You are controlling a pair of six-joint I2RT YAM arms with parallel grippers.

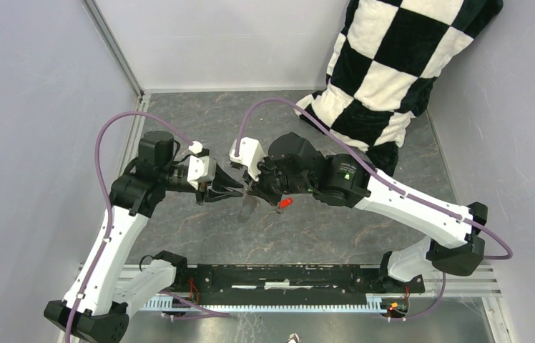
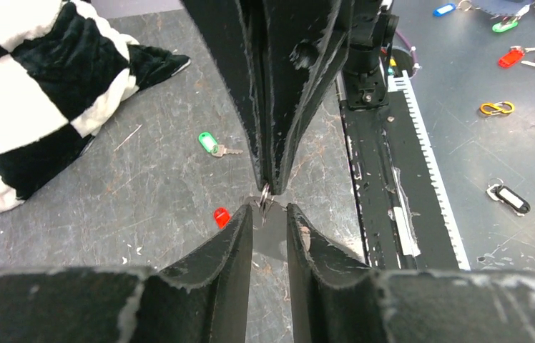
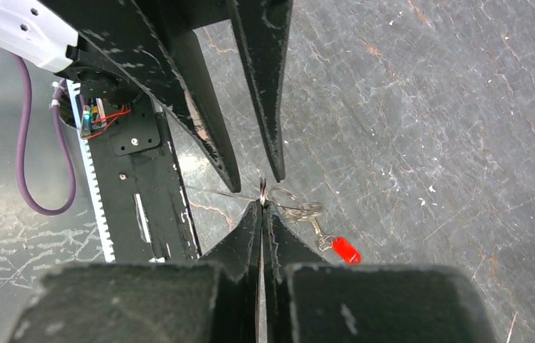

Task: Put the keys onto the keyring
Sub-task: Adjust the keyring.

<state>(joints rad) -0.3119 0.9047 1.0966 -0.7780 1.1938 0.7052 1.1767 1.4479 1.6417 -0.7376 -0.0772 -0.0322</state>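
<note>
Right jaws shut, pinching keyring [image 3: 263, 190] at frame centre, red key [image 3: 347, 251] on table lower right. Left jaws part-open astride it, no grip seen. Green key [image 2: 208, 142] lies on table [image 2: 143, 193]. We judge red key not yet threaded; next: left jaws steady keyring, then fetch green key.

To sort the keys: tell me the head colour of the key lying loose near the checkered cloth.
The key head is green; left wrist view.

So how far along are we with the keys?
The red key lies on the table, not yet hung on the keyring. The right gripper pinches it; the left gripper stands open at it. The green key also lies on the table, not yet attached.
</note>
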